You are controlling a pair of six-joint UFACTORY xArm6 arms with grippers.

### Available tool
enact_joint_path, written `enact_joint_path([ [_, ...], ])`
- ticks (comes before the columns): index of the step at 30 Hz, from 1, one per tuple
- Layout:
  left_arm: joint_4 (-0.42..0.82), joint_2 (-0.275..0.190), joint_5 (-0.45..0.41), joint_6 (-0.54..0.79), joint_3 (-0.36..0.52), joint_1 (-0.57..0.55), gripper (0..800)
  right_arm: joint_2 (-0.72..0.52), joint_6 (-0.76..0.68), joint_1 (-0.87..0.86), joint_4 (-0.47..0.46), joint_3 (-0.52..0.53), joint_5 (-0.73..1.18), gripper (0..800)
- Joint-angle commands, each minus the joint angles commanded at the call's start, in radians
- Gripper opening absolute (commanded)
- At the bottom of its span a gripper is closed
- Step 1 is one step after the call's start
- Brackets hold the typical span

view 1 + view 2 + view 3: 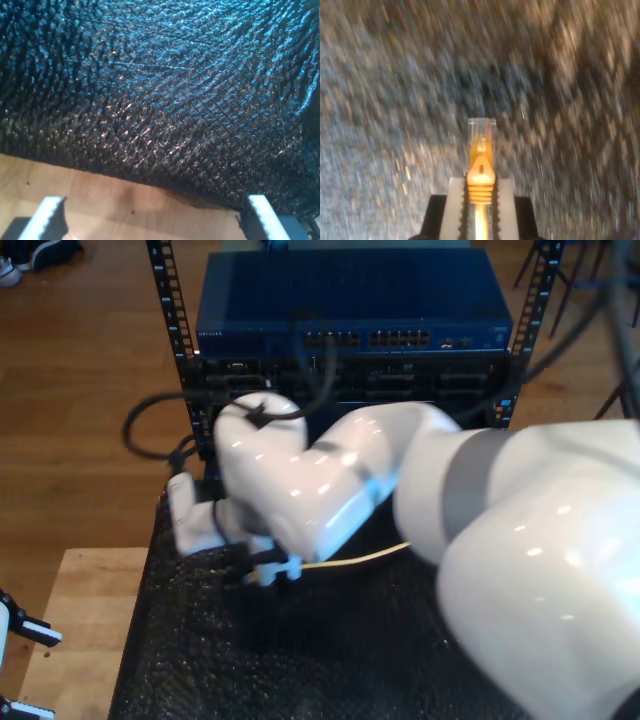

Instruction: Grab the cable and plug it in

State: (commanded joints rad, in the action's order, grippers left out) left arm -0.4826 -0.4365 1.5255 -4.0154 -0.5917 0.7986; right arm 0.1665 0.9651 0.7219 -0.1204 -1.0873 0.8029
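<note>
A server room or network lab: a blue network switch [345, 300] in a rack [172, 310], wooden floor [70, 390].

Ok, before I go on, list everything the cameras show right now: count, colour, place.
cable: one, pale yellow, running across the black mat to my second gripper
plug: one, clear with an orange-yellow boot, sticking out past my second gripper's fingertips
mat: one, black and textured, covering most of the table
table: one, light wood, bare strip at the exterior view's left
network rack unit: one, dark blue with a row of ports, behind the table in the exterior view
floor: wood, brown, around the rack
my first gripper: jaws apart, over the table edge by the mat
my second gripper: closed on the cable, above the mat
</note>
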Motion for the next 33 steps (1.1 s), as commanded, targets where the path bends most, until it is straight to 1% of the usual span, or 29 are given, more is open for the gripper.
enact_joint_path([
  [3,-0.002,0.0,0.008,-0.002,0.0,-0.002,800,-0.064,0.032,-0.029,0.015,0.055,0.0,3],
  [5,-0.009,-0.002,0.008,-0.002,0.0,-0.002,800,-0.11,0.06,-0.052,0.046,0.087,0.002,3],
  [11,-0.021,-0.009,0.008,-0.012,-0.003,-0.008,800,-0.241,0.19,-0.146,0.204,0.15,0.083,3],
  [14,-0.026,-0.011,0.015,-0.044,-0.025,-0.029,800,-0.293,0.264,-0.21,0.285,0.18,0.12,3],
  [18,-0.051,-0.02,0.06,-0.12,-0.058,-0.098,800,-0.368,0.35,-0.287,0.37,0.215,0.173,3],
  [20,-0.064,-0.021,0.069,-0.16,-0.066,-0.143,800,-0.402,0.397,-0.333,0.404,0.235,0.193,3],
  [23,-0.081,-0.037,0.066,-0.209,-0.074,-0.215,800,-0.44,0.44,-0.391,0.454,0.253,0.245,3],
  [27,-0.1,-0.037,0.061,-0.265,-0.08,-0.308,800,-0.477,0.493,-0.463,0.519,0.258,0.333,3],
  [33,-0.173,-0.018,0.049,-0.288,-0.077,-0.44,800,-0.559,0.572,-0.582,0.629,0.339,0.39,4],
])
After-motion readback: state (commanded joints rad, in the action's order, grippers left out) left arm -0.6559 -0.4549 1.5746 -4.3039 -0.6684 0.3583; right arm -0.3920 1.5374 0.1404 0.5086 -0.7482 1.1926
